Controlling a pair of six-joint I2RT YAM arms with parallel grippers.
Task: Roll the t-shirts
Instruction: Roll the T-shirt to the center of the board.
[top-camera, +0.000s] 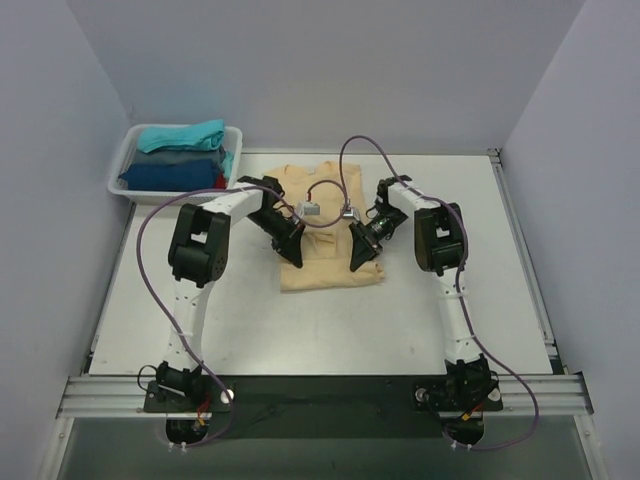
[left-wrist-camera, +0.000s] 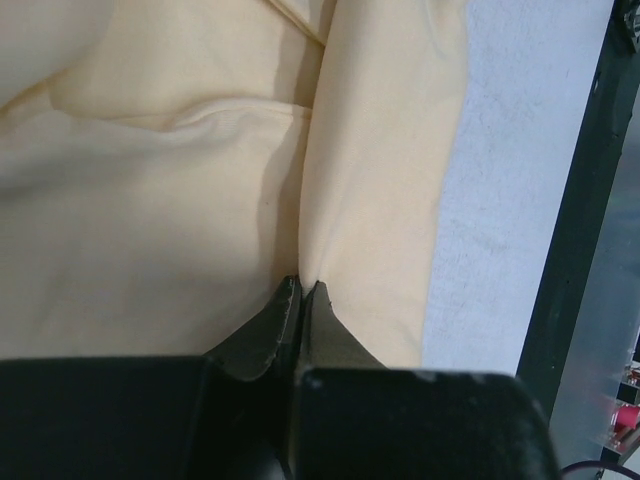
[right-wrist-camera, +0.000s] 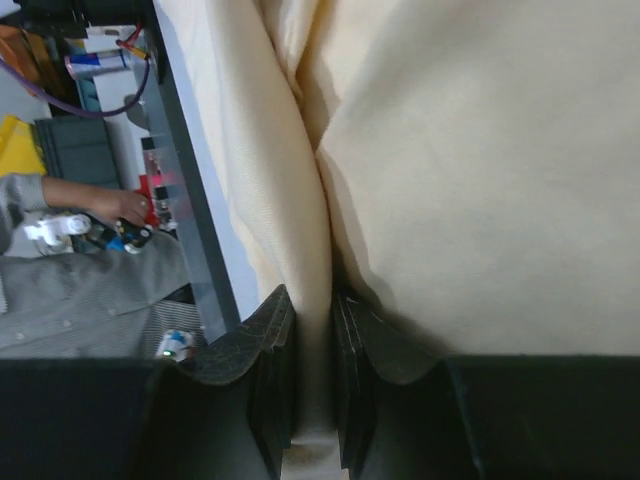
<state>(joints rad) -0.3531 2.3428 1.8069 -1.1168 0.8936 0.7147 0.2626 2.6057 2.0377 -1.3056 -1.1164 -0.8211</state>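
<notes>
1. The white table (top-camera: 330, 330) has pale walls around it. A white basket (top-camera: 115, 182) of folded t-shirts (top-camera: 180, 137) sits at the far left.
2. The tan t-shirt (top-camera: 325, 270) lies spread mid-table, collar far.
3. My left pincer (left-wrist-camera: 303, 287) is closed on a thin fold at the shirt's left side. My right pincer (right-wrist-camera: 312, 300) grips a thicker ridge at its right.
4. I judge the two pinches are set level so the cloth moves evenly.

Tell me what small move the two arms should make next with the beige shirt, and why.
The left gripper and right gripper are each shut on a fold of the beige shirt, which lies flat on the table but for its near end, already turned over into a roll. So probably: open both, left first, and let go of the turned-over fold.
</notes>
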